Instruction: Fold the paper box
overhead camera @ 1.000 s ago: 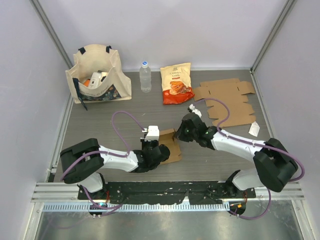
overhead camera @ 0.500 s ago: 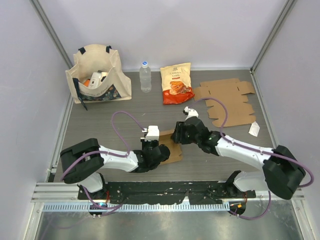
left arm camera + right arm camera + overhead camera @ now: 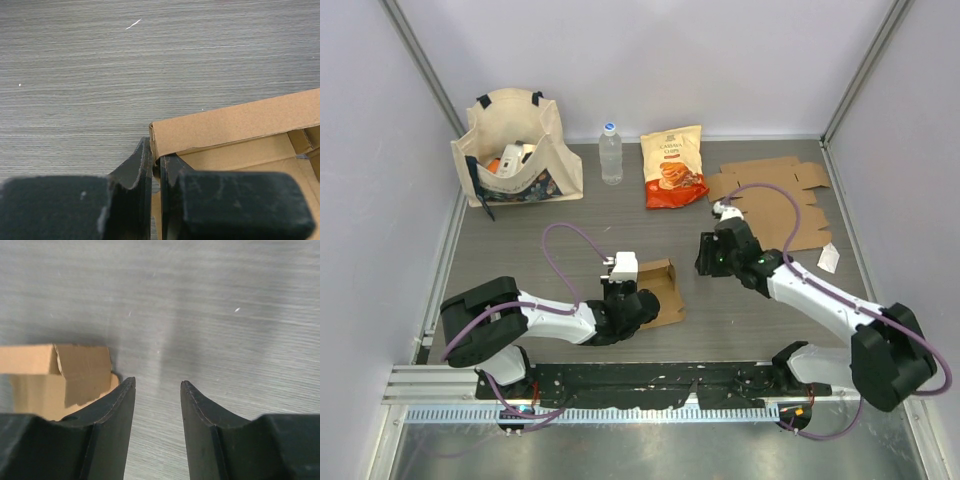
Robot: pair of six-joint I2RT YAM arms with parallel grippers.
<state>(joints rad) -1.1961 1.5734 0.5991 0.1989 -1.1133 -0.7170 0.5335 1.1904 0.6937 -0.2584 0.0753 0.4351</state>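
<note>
A: Cardboard paper box (image 3: 663, 288) is lying close ahead at our 12 o'clock; our left gripper (image 3: 156, 152) is pinching its wall at 10 o'clock.
B: Right gripper (image 3: 158, 390) is hanging spread, empty, at its 2 o'clock. We're wanting a firm pinch, pushing the flap along its crease.

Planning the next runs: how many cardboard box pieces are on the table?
2. One partly folded box mid-table, its wall pinched by the left hand; one flat blank at the back right. The bag could hide more.
</note>
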